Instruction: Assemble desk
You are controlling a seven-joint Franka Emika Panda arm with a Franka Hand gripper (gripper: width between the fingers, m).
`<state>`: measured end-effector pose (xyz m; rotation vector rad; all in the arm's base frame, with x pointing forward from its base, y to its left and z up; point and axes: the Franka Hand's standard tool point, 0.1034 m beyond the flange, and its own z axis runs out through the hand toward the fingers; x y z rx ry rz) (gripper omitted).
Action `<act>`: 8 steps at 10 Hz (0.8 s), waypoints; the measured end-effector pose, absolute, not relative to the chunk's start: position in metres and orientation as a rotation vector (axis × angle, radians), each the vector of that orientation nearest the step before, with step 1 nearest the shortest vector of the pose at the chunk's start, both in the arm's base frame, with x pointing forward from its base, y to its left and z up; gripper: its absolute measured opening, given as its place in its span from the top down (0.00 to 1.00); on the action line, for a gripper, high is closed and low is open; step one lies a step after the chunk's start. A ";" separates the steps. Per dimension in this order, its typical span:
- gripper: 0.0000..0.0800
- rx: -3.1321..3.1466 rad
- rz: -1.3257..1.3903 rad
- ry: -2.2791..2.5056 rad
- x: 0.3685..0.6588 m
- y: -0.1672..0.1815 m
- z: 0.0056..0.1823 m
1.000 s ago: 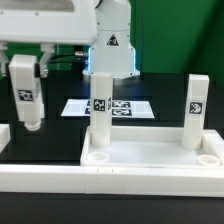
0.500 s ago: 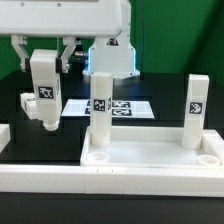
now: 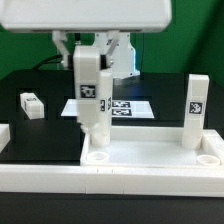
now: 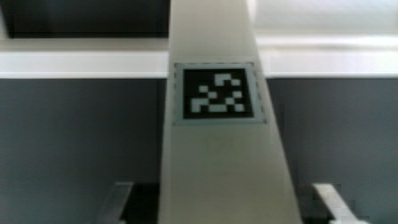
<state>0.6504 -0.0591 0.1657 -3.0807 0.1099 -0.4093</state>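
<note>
No words, numbers or brands legible anywhere. Only black-and-white square code tags: one on held leg [image 3: 88,90], seen close in wrist view [image 4: 217,110]; one on each of two upright legs [image 3: 196,112]; one on lying leg [image 3: 32,105]; several on marker board [image 3: 135,106].

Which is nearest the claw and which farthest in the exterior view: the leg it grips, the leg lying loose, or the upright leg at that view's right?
1. gripped leg, held in the claw, mid-picture.
2. loose leg, lying at the exterior view's left.
3. upright leg, standing in the tabletop at the exterior view's right.
</note>
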 end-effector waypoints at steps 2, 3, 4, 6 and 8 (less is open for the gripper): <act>0.64 -3.081 -0.442 0.134 0.651 -0.059 0.165; 0.64 -3.081 -0.436 0.135 0.651 -0.059 0.164; 0.64 -3.082 -0.440 0.134 0.651 -0.059 0.164; 0.64 -3.081 -0.714 0.159 0.655 -0.053 0.163; 0.64 -3.044 -0.644 0.225 0.653 -0.016 0.159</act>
